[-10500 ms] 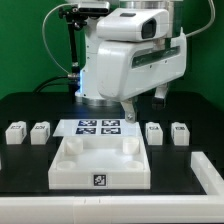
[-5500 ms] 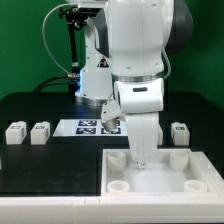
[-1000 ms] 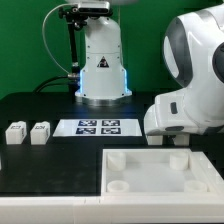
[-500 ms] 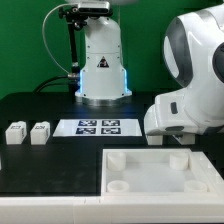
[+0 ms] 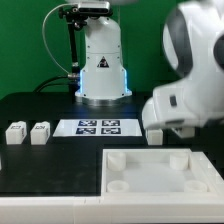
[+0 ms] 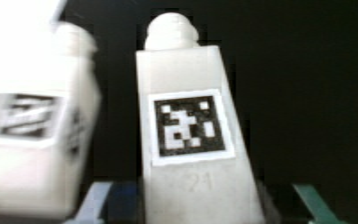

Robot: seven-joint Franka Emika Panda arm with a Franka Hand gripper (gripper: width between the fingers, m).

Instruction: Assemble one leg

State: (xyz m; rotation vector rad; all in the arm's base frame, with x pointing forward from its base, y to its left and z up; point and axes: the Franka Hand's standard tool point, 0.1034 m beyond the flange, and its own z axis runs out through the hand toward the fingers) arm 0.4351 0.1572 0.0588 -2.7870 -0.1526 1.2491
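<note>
The tool (image 6: 202, 203) pinches one leg (image 6: 197, 110) between its two fingers. A second leg (image 6: 34, 120) stands just beside it. Two more legs (image 5: 15, 132) (image 5: 40, 131) sit on the desk (image 5: 60, 105), well apart from the tool. One white panel (image 5: 150, 172) lies near it.

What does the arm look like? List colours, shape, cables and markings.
The arm is glossy white with bulky rounded shells and a dark grey band at one joint. Its white base bears a triangular mark and a bluish glow; black cables run behind it. The end effector has bluish-grey fingers.
</note>
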